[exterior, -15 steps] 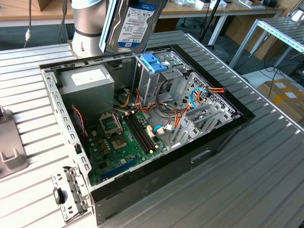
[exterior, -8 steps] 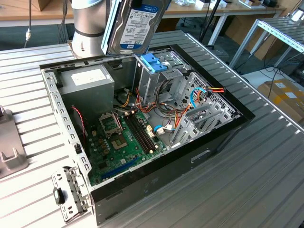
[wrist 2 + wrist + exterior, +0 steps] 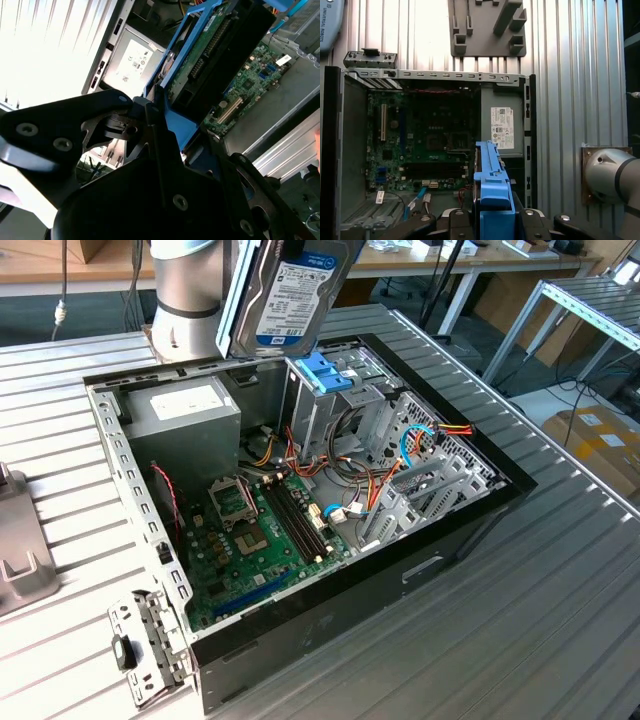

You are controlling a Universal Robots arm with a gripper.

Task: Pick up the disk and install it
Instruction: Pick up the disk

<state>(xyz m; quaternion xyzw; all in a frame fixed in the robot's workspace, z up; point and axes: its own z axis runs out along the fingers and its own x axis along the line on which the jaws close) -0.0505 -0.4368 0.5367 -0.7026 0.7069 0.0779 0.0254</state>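
So we've got the disk [image 3: 290,295] up in the air, tilted almost on edge with its label side facing the exterior view. It hangs over the far end of the open computer case [image 3: 450,540], just above the blue latch piece [image 3: 325,370] on the drive cage [image 3: 315,415] and not touching it, as far as we can tell.

In the first wrist view the gripper [image 3: 492,215] has its jaws clamped on the light blue carrier, one on each long side.

The lid's off, so the case is open all the way round its rim. There's decent room over the motherboard [image 3: 260,530] and the power supply [image 3: 185,410] toward the exterior view's left. The exterior view's right side is tighter, with cables [image 3: 420,440] looping between metal brackets close to the case wall.

The ribbed table [image 3: 560,620] is bare on the near right, and a grey fixture [image 3: 487,27] sits just beyond the case's edge.
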